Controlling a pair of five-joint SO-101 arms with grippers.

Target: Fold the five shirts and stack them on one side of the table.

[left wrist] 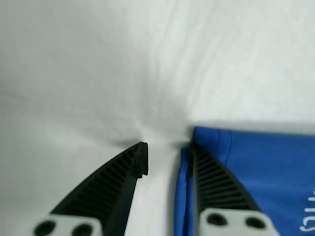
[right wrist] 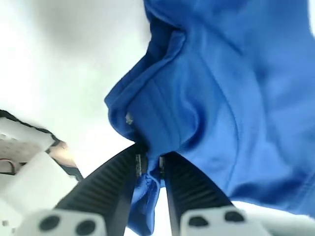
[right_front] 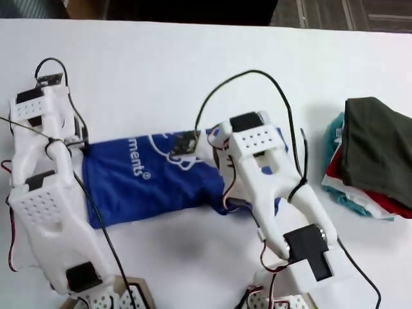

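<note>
- Mid-fold on the blue shirt (right_front: 148, 180), lying on the table (right_front: 161, 71), well apart from the folded stack (right_front: 370, 161).
- Clamped on a bunched fold with the right gripper (right wrist: 150, 164).
- Slightly open on the left gripper (left wrist: 167, 150), at the shirt's corner.
- Next, probably: close left, then lift both together.

**Robot body.** The left arm (right_front: 45, 199) and right arm (right_front: 273, 170) have white plastic shells pierced by grids of small round holes (right_front: 257, 138). Black motor blocks (right_front: 308, 248) sit at the joints. Thin black cables (right_front: 254, 71) and red wires (right_front: 11, 248) run along the arms. The left gripper (left wrist: 167, 157) and right gripper (right wrist: 150, 167) have black, ribbed, tapering fingers (left wrist: 113, 182). These are fixed on white mounts (left wrist: 236, 215) with dark screw holes (left wrist: 45, 228).
</note>
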